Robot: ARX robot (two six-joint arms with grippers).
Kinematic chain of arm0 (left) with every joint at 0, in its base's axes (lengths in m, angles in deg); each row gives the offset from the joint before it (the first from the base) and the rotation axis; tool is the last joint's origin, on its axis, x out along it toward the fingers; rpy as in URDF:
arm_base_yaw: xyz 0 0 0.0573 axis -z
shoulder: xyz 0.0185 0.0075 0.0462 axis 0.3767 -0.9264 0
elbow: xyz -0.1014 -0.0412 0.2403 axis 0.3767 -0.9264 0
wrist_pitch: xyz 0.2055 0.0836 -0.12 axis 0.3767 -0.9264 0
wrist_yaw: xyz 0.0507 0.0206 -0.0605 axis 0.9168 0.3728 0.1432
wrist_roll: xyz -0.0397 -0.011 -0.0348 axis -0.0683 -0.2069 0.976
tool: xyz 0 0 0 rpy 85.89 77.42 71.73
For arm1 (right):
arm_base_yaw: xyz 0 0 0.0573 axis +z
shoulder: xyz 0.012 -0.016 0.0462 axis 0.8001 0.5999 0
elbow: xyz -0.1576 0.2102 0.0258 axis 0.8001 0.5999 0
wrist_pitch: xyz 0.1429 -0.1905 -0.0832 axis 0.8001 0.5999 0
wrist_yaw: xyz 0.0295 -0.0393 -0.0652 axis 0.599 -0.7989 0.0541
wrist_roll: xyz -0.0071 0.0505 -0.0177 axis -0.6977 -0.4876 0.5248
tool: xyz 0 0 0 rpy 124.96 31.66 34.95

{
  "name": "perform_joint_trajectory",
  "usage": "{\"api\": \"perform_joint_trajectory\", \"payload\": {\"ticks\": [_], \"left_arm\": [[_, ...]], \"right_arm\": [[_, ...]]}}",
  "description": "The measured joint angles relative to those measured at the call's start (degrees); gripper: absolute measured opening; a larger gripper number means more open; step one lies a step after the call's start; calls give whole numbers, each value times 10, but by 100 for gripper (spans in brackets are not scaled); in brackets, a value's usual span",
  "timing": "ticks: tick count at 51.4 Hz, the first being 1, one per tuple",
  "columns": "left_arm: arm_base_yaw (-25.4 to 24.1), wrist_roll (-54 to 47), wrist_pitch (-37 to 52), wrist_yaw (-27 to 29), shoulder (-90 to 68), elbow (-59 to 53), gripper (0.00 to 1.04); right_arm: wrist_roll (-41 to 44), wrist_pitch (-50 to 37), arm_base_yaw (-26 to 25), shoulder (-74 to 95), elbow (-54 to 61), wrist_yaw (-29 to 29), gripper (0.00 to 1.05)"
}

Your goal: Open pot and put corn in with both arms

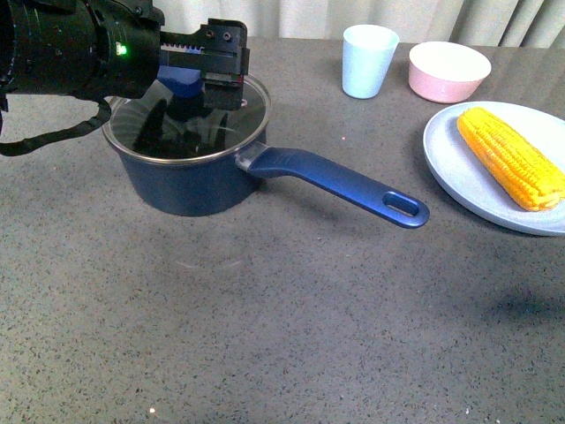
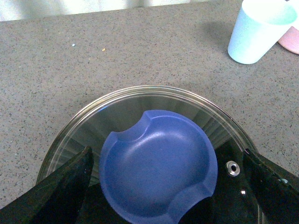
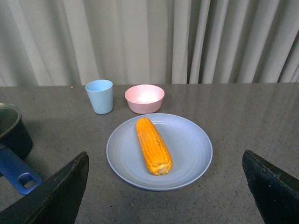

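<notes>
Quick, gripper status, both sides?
Left gripper: open, fingers either side of the lid knob, not clamped on it.
Right gripper: open, holding nothing.

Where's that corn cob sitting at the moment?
In the front view the corn lies on a pale plate at the right side, just nearer the robot than the pink bowl and well right of the pot.

The round clear glass lid (image 2: 140, 100) shines, steel-rimmed; its blue plastic knob (image 2: 159, 163) looks smooth and matt. The grey speckled tabletop (image 1: 265, 336) looks stone-like, matt. The yellow corn cob (image 3: 153, 144) is bumpy.
</notes>
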Motion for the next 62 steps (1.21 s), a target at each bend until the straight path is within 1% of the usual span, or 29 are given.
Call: {"api": "perform_joint_trajectory", "payload": {"ticks": [12,19,23,37,50,55,62], "left_arm": [[8,-9,-16,17,-17,23,96],[7,-11,-23,33,-22,30,69],[7,-16,-23,38,-22,30,63],[9,-19,-26,41,-13,28,62],[3,-14,-34,31,41,17,62],[-18,-11,-34,24,76,5,62],[-65,-12,-14,24,105,-22,62]], "right_arm": [[0,0,0,0,0,0,96],[0,0,0,0,0,0,96],[0,0,0,0,0,0,96],[0,0,0,0,0,0,96],[0,0,0,0,0,0,96],[0,0,0,0,0,0,96],[0,0,0,0,0,0,96]]}}
